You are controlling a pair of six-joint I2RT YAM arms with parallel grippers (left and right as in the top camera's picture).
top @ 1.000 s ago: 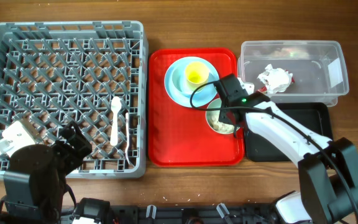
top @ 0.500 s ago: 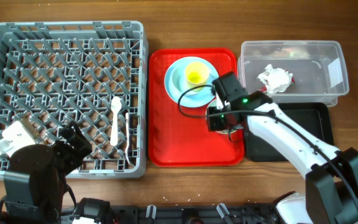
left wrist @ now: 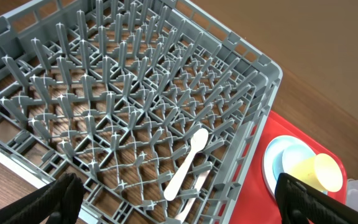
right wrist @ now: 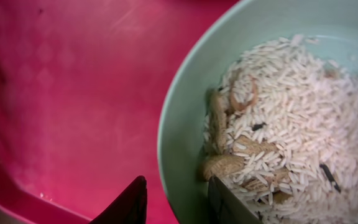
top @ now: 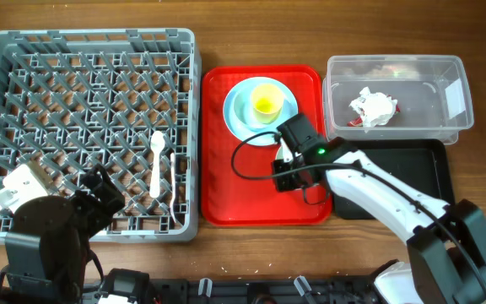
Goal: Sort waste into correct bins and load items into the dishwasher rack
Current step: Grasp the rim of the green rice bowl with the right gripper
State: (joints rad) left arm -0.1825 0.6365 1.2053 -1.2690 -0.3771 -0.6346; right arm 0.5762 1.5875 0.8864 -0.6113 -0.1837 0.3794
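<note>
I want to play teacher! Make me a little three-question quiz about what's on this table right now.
1. True or false: the white plastic spoon lies in the big grey plastic dishwasher rack.
2. Pick one: the crumpled white wrapper with red print is in A) the red tray, B) the clear rectangular plastic tub, C) the black tray.
3. Short answer: what food fills the pale blue-green bowl whose rim sits between the fingers of the right gripper?
Key: 1 true; 2 B; 3 rice-like scraps.
</note>
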